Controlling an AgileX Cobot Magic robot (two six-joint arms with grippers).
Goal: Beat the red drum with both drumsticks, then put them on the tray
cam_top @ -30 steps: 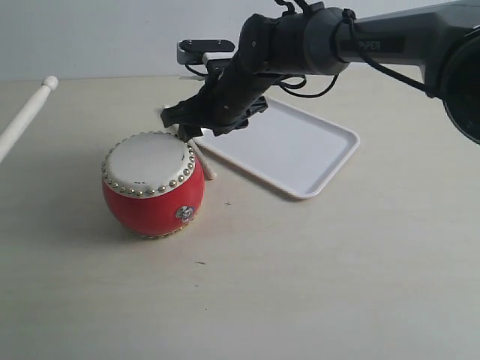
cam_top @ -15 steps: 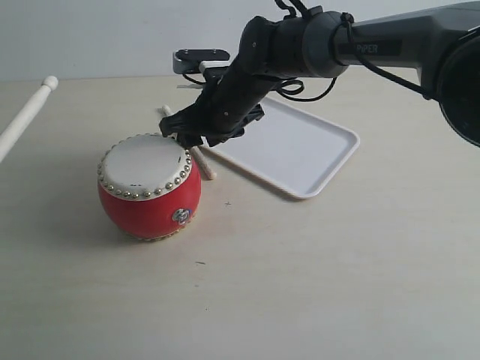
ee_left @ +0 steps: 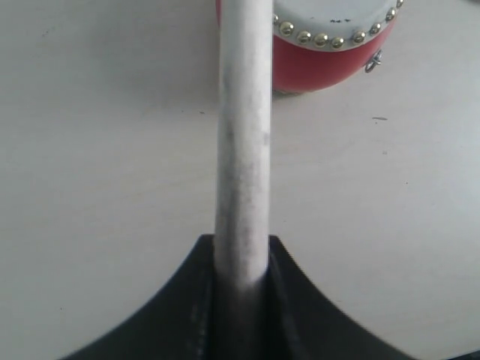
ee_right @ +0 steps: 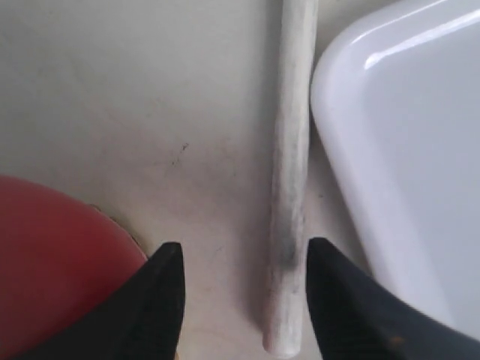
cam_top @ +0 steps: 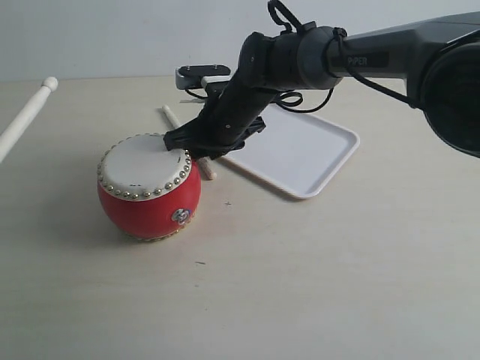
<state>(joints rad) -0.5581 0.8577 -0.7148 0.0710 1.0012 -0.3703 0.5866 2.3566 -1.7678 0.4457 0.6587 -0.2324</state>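
The red drum [cam_top: 148,196] stands on the table left of centre, its cream skin facing up. One drumstick [cam_top: 204,168] lies on the table between the drum and the white tray [cam_top: 300,154]. My right gripper [cam_top: 189,147] is low over it, open, its jaws [ee_right: 244,249] on either side of the stick's [ee_right: 289,187] blunt end without touching it. The drum's red side [ee_right: 52,255] is next to one finger and the tray's rim [ee_right: 337,142] next to the other. My left gripper [ee_left: 241,246] is shut on the other drumstick [ee_left: 243,135], which shows at the far left [cam_top: 26,116] and points towards the drum [ee_left: 322,56].
Pale tabletop [cam_top: 315,277] stretches to the front and right of the drum. The right arm [cam_top: 360,52] reaches in from the upper right, above the tray's far side. A white wall [cam_top: 112,37] backs the table.
My right gripper has come down towards the stick lying by the drum, and its jaws have narrowed a little. The drum has shifted slightly left. The left stick has not moved.
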